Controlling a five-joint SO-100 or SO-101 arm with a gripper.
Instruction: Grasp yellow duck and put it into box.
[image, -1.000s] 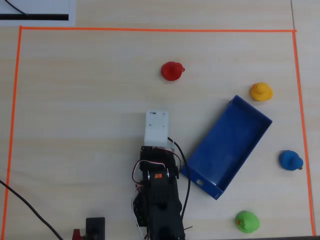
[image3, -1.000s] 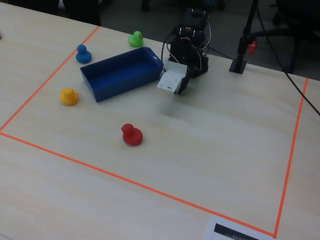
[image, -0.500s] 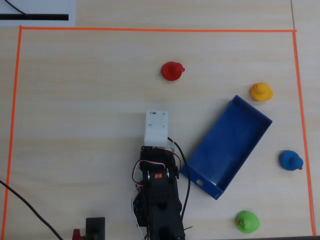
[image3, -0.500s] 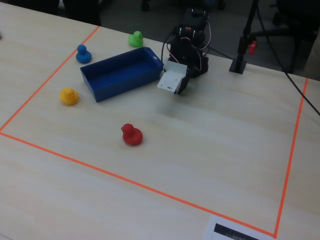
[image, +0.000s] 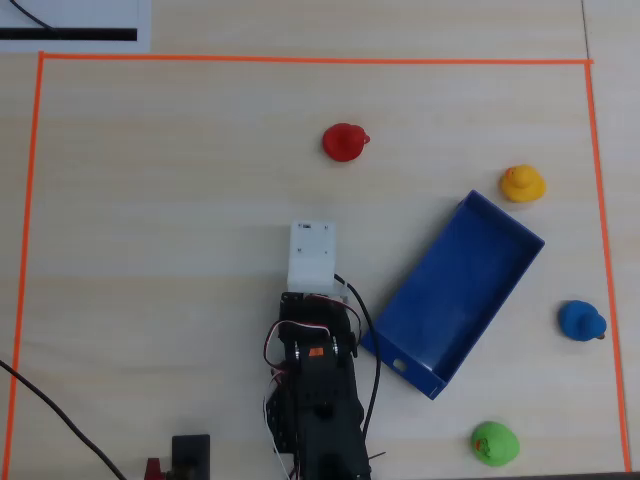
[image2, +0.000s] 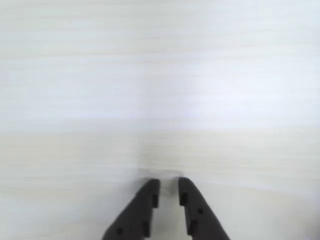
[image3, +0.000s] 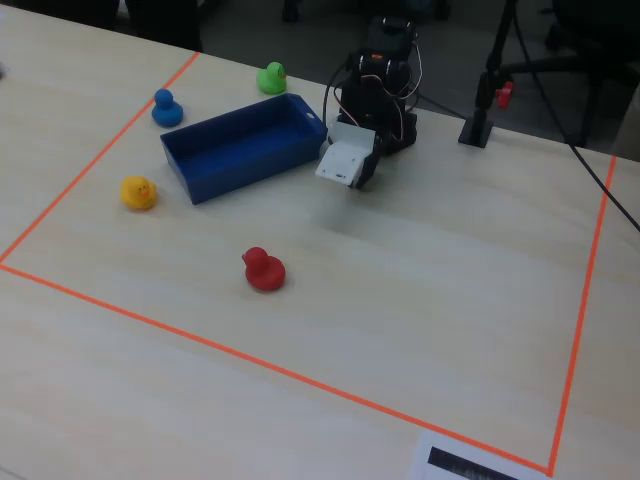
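The yellow duck (image: 521, 184) stands on the table just beyond the far right corner of the box (image: 455, 290), a long dark blue tray that holds nothing. In the fixed view the duck (image3: 138, 192) is at the left, in front of the box (image3: 240, 150). My gripper (image2: 169, 187) hangs low over bare table. Its jaws are nearly together with only a narrow gap, and it holds nothing. The arm is folded back near its base, and its white wrist housing (image: 311, 255) is left of the box and far from the duck. No duck shows in the wrist view.
A red duck (image: 345, 142) stands mid-table ahead of the arm. A blue duck (image: 581, 320) and a green duck (image: 494, 443) stand to the right of the box. Orange tape (image: 300, 60) frames the work area. A black stand (image3: 478, 128) is behind the arm.
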